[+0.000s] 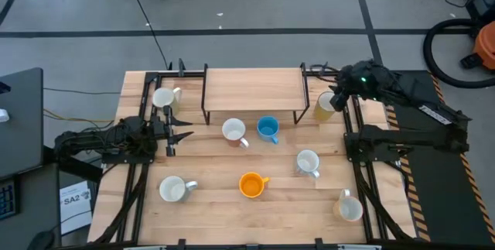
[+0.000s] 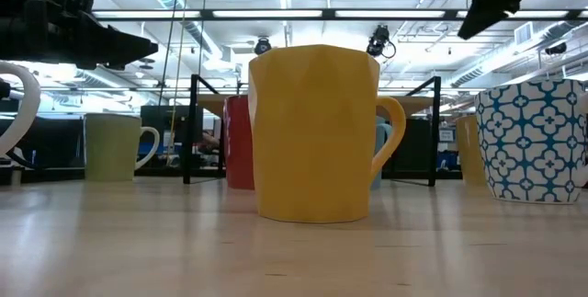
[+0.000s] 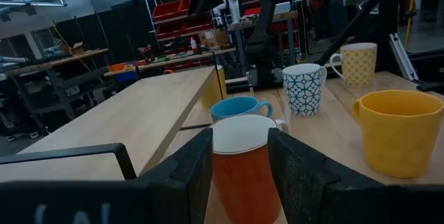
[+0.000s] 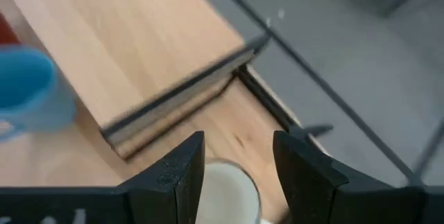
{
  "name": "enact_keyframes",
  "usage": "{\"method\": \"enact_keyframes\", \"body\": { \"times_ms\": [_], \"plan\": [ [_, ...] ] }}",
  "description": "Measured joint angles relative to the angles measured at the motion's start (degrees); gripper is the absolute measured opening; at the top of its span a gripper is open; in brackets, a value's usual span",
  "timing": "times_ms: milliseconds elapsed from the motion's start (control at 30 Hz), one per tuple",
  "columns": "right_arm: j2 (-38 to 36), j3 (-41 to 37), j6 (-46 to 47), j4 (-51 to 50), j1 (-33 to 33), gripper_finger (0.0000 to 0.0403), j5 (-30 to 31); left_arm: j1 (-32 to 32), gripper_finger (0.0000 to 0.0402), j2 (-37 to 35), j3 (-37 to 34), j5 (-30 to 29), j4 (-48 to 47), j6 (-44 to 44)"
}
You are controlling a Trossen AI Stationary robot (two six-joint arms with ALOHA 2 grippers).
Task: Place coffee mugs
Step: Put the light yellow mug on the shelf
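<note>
Eight mugs stand on the wooden table. In the high view: a cream mug [image 1: 165, 97], a red-orange mug with a white inside [image 1: 234, 131], a blue mug [image 1: 267, 128], a patterned mug [image 1: 308, 162], an orange-yellow mug [image 1: 251, 184], two white mugs [image 1: 174, 189] [image 1: 350, 206] and a pale cream mug [image 1: 325, 105]. My left gripper [image 1: 186, 127] is open, level, left of the red-orange mug [image 3: 239, 165] and apart from it. My right gripper [image 1: 338, 95] is open and hangs above the pale cream mug [image 4: 225, 189], fingers slanting down.
A raised wooden shelf on a black frame [image 1: 251, 87] stands at the table's far middle, between the two grippers. The yellow mug [image 2: 317, 131] fills the low view's centre, with the patterned mug [image 2: 533, 141] to its right. The table's near middle has open wood.
</note>
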Motion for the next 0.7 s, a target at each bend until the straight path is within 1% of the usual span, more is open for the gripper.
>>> {"method": "enact_keyframes", "body": {
  "times_ms": [133, 200, 500, 700],
  "plan": [
    [4.16, 0.2, -5.11, -2.57, -6.49, 0.0177, -6.1, -0.01, 0.0144, 0.0, 0.01, -0.01, 0.01, -0.02],
    [6.29, 0.2, -7.7, -4.27, -9.65, 0.0177, -8.22, -0.01, 0.0144, 0.0, 0.0, 0.01, 0.01, -0.02],
    [15.84, 0.2, -16.54, -7.31, -20.94, 0.0177, -11.54, -0.01, 0.0144, 0.0, 0.01, -0.01, 0.01, -0.04],
    [21.52, 0.2, -19.74, -7.28, -24.96, 0.0177, -11.96, 0.01, 0.0144, 0.0, 0.0, 0.0, -0.01, -0.04]
  ]
}}
